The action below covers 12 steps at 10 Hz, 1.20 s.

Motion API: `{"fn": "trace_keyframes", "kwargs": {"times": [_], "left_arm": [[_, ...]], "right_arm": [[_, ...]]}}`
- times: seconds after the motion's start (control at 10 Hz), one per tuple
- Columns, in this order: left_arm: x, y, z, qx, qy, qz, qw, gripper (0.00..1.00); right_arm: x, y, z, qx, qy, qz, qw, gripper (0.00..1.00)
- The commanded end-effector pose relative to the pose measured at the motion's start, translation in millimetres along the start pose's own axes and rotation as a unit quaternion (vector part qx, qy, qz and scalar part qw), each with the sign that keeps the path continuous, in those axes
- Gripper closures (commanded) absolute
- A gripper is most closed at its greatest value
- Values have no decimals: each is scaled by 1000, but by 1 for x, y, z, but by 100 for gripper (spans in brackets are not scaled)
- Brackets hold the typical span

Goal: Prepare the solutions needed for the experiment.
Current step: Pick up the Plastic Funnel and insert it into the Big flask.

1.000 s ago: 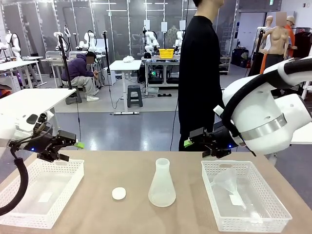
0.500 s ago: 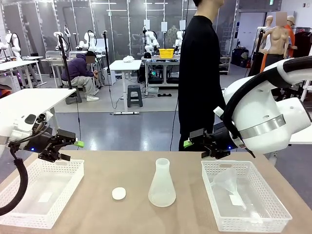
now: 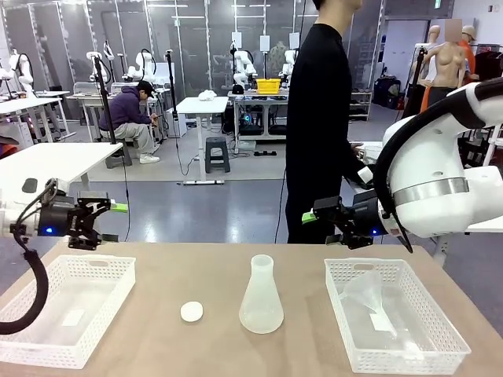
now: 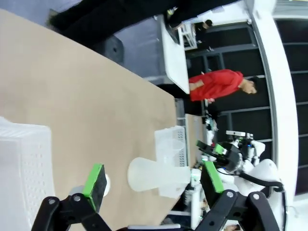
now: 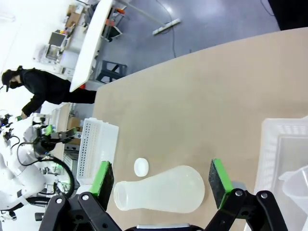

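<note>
1. A flask (image 3: 261,298) stands mid-surface (image 3: 157,271); whether the solutions are inside it, I cannot tell.
2. The right basket (image 3: 440,314) holds a clear plastic funnel (image 3: 368,298).
3. The left hand (image 3: 111,222) and right hand (image 3: 318,224) are both wide open and empty.

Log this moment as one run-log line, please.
left end effector: open, empty, by left basket | right end effector: open, empty, by right basket | flask: upright, uncapped, between baskets | cap: lying beside flask

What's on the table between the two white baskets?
A small white cap and a cloudy plastic flask, standing apart, in the front view.
</note>
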<state>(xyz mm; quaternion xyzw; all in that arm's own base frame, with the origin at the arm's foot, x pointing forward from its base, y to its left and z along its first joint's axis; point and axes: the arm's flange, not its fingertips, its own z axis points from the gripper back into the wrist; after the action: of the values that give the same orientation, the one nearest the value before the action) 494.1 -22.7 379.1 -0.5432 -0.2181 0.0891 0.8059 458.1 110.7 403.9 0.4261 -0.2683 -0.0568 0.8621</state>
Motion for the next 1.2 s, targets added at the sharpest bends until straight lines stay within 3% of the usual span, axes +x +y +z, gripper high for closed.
{"fn": "trace_keyframes", "kwargs": {"times": [0.0,0.4,0.6,0.8,1.0,1.1], "left_arm": [[14,17,-13,-68,30,5,997,0],[14,23,15,-164,86,80,979,0],[15,27,22,-166,144,120,968,0],[16,28,21,-151,180,113,965,0],[15,30,19,-155,214,103,959,0],[16,31,19,-151,211,99,961,0]], "right_arm": [[2,-16,-18,44,-7,2,999,0],[5,-30,-19,106,-31,-10,994,0],[4,-40,-21,140,-30,-13,990,0],[4,-46,-23,179,-35,-22,983,0],[3,-54,-19,243,-13,-53,969,0],[4,-57,-17,245,12,-78,966,0]]}}
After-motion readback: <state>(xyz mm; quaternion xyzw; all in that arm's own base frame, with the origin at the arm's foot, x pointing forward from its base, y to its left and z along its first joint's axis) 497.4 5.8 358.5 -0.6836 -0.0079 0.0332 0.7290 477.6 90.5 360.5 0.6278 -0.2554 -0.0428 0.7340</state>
